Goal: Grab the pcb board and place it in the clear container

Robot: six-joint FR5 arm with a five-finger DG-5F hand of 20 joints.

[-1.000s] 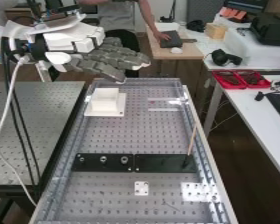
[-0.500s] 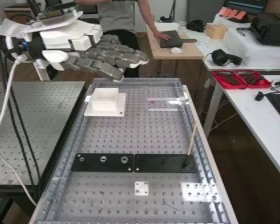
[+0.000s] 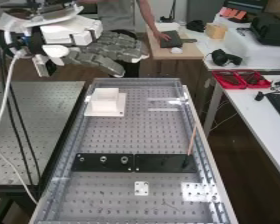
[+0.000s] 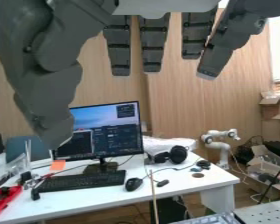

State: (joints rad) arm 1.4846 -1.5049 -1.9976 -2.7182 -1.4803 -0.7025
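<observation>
robot hand [image 3: 107, 52] at the upper left of the high view, opened wide and empty, its fingers nearly straight and pointing right, beyond the far end of the perforated board. the wrist view has the fingers extended and apart, the thumb [image 4: 47, 75] off to one side of them.

at the left edge a white cable [image 3: 1, 117] hangs down across a grey bench [image 3: 41, 115]. mid-frame is the perforated board [image 3: 124, 137] in its clear-edged frame. left of centre, toward its far end, a white block [image 3: 105, 99] sits upright on a white base [image 3: 119, 111]. below centre, a black plate [image 3: 91, 164] with three round fittings lies end to end with a second black plate [image 3: 157, 164]. just below them is a small white plate [image 3: 142, 188]; i cannot tell which piece is the pcb board. right of the block, two pale streaks [image 3: 164, 109] cross the board; whether they belong to the clear container, i cannot tell. a thin stick [image 3: 192, 140] leans up from the second plate's right end. at the right, red trays [image 3: 230, 80] rest on a white desk [image 3: 247, 107]. in the wrist view, a monitor [image 4: 117, 132] stands behind a keyboard [image 4: 84, 181].
</observation>
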